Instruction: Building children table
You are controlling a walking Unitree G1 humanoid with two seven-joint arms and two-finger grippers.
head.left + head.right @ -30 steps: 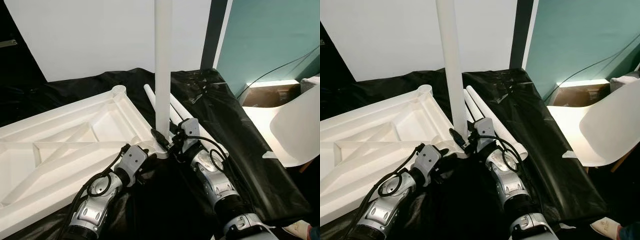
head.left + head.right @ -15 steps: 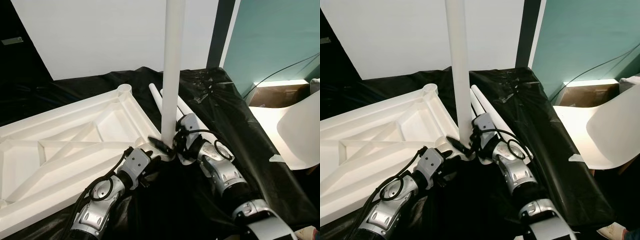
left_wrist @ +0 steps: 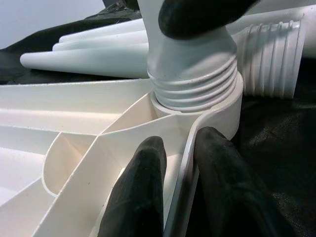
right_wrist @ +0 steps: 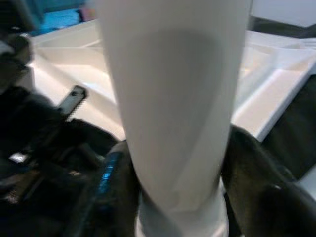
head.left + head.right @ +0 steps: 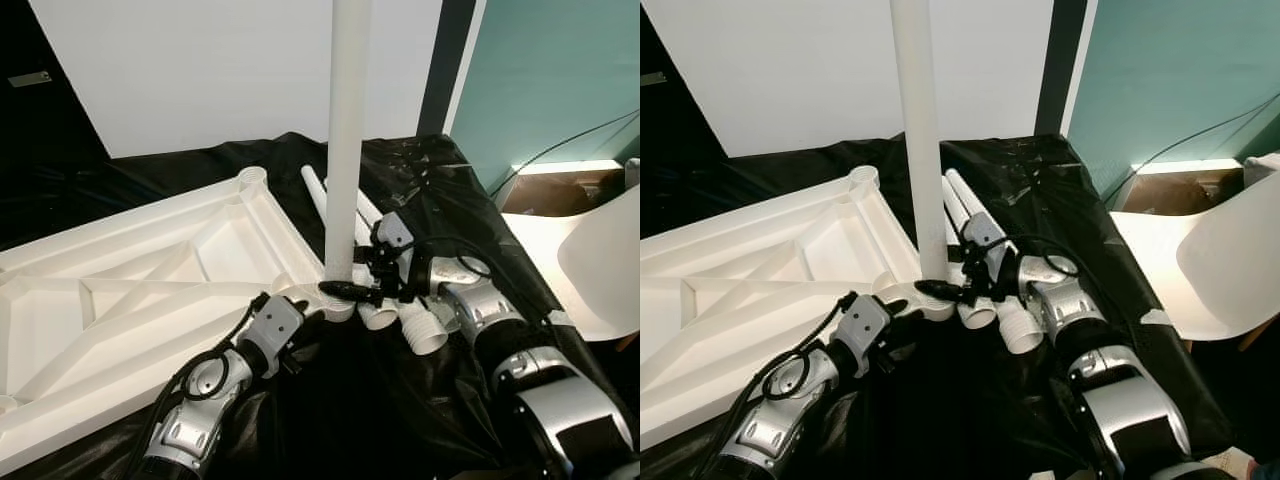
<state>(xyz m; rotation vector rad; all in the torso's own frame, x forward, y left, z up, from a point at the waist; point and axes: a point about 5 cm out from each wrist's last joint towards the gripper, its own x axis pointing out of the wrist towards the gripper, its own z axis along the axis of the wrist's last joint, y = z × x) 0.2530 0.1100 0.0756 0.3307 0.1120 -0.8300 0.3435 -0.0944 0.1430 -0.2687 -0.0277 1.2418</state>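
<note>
The leg [image 5: 346, 140] (pinched by the right end effector [image 5: 352, 290]) could cross-thread if tilted; the left end effector [image 3: 180, 190] pinches the tabletop rim [image 3: 185, 163]

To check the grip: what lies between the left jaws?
In the left wrist view, the left gripper has its two black fingers on either side of the tabletop's thin white rim wall, just below the corner socket.

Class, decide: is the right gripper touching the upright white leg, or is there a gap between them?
Touching. In the right wrist view the right gripper has a black finger pressed against each side of the upright white leg, with no gap showing.
</note>
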